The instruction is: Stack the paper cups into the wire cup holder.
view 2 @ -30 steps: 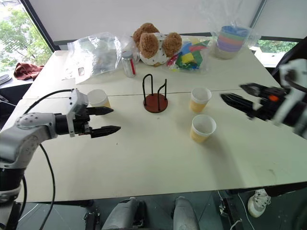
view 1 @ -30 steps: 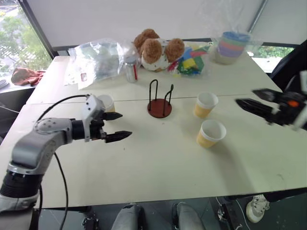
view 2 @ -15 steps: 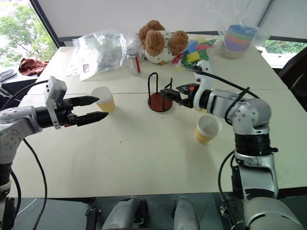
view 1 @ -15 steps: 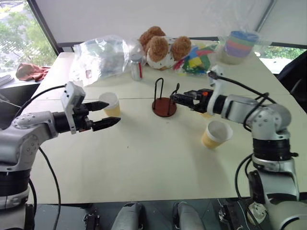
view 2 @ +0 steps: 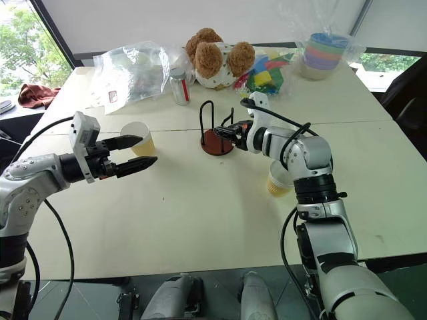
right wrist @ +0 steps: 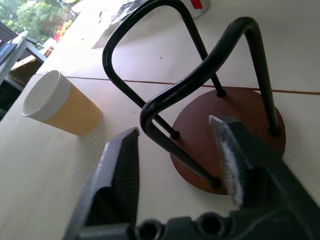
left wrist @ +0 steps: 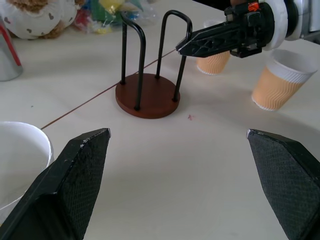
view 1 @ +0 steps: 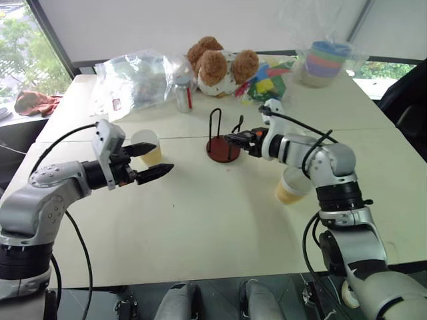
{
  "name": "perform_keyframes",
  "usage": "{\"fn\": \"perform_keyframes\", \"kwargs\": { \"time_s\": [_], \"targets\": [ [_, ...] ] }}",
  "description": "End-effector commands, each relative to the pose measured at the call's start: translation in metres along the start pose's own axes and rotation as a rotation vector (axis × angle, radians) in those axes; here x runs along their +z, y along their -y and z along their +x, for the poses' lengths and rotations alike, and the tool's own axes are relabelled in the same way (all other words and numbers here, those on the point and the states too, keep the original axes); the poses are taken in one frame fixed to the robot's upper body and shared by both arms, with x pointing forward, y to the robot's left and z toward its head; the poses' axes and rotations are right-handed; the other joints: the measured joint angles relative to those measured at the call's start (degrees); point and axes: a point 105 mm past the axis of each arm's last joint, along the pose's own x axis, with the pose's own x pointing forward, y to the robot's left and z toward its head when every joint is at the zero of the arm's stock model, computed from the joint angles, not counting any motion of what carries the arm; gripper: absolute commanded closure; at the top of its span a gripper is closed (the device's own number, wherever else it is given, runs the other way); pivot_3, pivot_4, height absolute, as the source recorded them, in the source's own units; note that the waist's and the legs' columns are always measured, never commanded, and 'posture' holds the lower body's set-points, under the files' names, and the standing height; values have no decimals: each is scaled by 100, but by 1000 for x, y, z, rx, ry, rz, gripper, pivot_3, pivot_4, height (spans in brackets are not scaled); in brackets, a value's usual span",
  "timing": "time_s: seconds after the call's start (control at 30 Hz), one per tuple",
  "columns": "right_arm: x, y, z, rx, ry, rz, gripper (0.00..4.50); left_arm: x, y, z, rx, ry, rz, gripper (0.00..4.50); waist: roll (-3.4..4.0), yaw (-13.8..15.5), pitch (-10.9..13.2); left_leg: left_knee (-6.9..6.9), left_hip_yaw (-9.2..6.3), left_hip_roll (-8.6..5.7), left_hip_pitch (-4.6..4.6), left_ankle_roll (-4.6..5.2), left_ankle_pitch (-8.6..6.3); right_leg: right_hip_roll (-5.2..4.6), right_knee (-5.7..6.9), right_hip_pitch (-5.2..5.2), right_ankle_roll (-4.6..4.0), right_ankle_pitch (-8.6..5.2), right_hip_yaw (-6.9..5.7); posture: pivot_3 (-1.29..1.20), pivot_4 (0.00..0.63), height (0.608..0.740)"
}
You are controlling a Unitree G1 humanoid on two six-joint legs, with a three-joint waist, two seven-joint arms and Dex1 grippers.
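Dark red is the round base of the wire cup holder, and two black wire loops rise upright from it. It stands near the middle of the bench and holds no cup, so I judge the stacking is not yet begun.

The three paper cups are all upright on the bench, white at the rim and inside, with a ribbed yellow-orange outside. One cup is to the left of the holder, one is behind my right arm, and one is partly under the right forearm.

The right gripper reaches level to the holder. Its fingers are part-way open with the nearer wire loop between them. In the right wrist view I see a gap on both sides of the wire, so they are not clamped on it. The left gripper hovers just beside the left cup with fingers spread wide, grasping nothing.

What worries me:
- If the right fingers close on the thin wire and I pull, the light holder can slide or tip on its small base.
- The right forearm passes low over the near cup; a careless sweep can knock it over.
- The left cup is light and empty, so a push from one finger can topple it.
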Motion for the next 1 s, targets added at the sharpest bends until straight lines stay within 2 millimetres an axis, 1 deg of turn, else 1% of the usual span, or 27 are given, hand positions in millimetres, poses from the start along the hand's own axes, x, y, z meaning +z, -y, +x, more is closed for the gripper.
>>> {"fn": "perform_keyframes", "kwargs": {
  "time_s": [0.03,0.07,0.2,0.3,0.4,0.5,0.53,0.63,0.7,0.83,1.0],
  "targets": [
    [20,-12,3,29,86,-121,3958,6,-3,-3,24,32,34,0,0,-5,0,0,0,0,0,-1,0,0,1,0,0,0,0,0,150,740],
    [22,-14,3,36,100,-139,4436,6,-4,-3,26,32,34,0,0,-4,0,0,0,0,0,-1,1,0,1,0,0,0,0,0,150,740],
    [27,-24,2,75,131,-202,4436,3,-6,0,30,30,34,0,-3,-3,-3,0,1,1,4,-3,2,1,2,1,0,0,0,0,150,740],
    [28,-41,-7,137,140,-323,4436,2,-7,1,31,27,39,0,-3,12,-3,-1,0,1,4,-4,2,1,3,1,0,0,0,0,150,740],
    [26,-55,-18,186,141,-394,4436,4,-10,1,31,25,46,0,-3,11,-2,-1,-1,1,3,-4,2,1,3,1,0,0,0,0,150,740],
    [2,-74,-46,270,65,-561,4436,6,-8,-3,-10,-2,42,0,-5,58,-3,0,-7,0,2,-4,2,1,3,1,1,0,-2,0,150,740],
    [-6,-77,-53,286,37,-582,4436,7,-7,-4,-28,-9,38,0,-7,51,-4,-1,-10,-1,0,-4,2,1,2,2,1,0,-3,0,150,740],
    [-20,-80,-67,310,-19,-613,4436,7,0,-3,-80,-30,27,0,-8,25,-4,1,-2,-1,1,-3,1,0,-1,2,1,0,-2,0,150,740],
    [-21,-80,-69,310,-29,-611,4436,6,4,-1,-106,-35,23,0,-10,9,-2,4,2,0,4,-3,2,-1,1,2,5,2,-1,0,150,740],
    [-21,-77,-59,265,-32,-578,4436,3,8,9,-124,-35,22,0,-13,23,-1,4,0,5,25,-8,5,1,9,6,8,4,-1,0,150,740],
    [-22,-79,-53,253,-40,-566,4436,2,10,10,-133,-37,14,0,-14,31,-1,3,-1,6,29,-15,9,1,18,6,8,4,0,0,150,740]
  ]
}}
